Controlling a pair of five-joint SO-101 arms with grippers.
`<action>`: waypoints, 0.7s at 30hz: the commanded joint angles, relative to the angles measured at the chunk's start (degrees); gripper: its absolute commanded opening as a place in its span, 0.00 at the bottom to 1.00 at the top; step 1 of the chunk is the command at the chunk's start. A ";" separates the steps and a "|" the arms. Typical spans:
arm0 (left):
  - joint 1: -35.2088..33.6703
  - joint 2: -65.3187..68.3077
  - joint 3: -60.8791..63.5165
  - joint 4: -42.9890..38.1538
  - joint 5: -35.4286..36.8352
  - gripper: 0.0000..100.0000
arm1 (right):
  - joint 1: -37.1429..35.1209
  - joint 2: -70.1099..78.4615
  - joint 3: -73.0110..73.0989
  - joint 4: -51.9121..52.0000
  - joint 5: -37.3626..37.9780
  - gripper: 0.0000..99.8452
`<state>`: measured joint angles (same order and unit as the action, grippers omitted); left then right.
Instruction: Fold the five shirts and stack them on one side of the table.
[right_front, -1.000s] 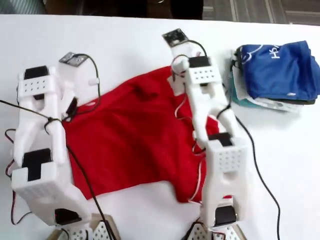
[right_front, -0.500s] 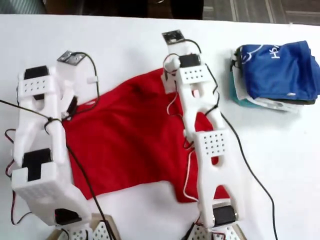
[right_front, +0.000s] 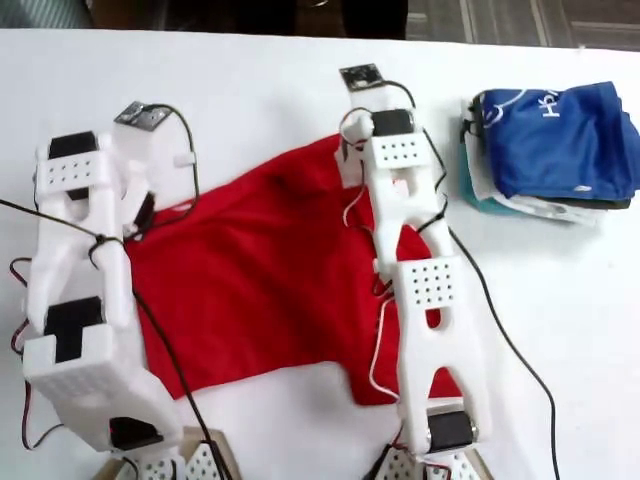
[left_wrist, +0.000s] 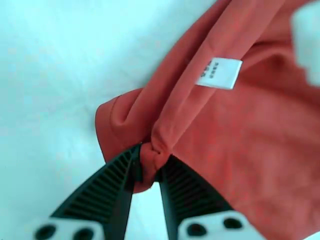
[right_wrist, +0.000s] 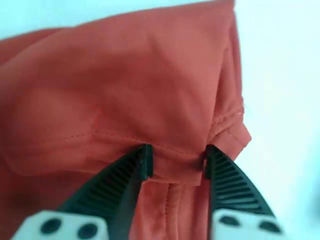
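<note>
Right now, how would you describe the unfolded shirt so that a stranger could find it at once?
Look at the white table, then between the two white arms. The red shirt lies spread there. Unlike the folded stack at the table's side, blue on top, it is red and unfolded.

A white worktop (right_front: 250, 80) is carrying a red shirt (right_front: 260, 280), which is lying spread and rumpled across its middle. A stack of folded shirts (right_front: 530, 200) is sitting toward the right side, well apart from it, a blue shirt (right_front: 560, 140) lying on top.
</note>
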<state>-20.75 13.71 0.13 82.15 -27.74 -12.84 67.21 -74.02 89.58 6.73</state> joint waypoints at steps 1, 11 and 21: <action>0.09 -3.60 -0.04 -0.62 0.44 0.03 | 0.40 -0.31 -2.46 0.40 -0.62 0.17; 0.09 -3.69 -0.04 -0.18 0.44 0.03 | 1.80 -0.57 -10.46 2.68 -0.44 0.02; 0.26 -4.31 -3.65 5.27 0.62 0.03 | 2.51 -4.44 -20.31 11.65 3.87 0.02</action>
<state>-20.75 13.19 -0.22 84.00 -27.74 -11.34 67.12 -92.92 99.60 8.40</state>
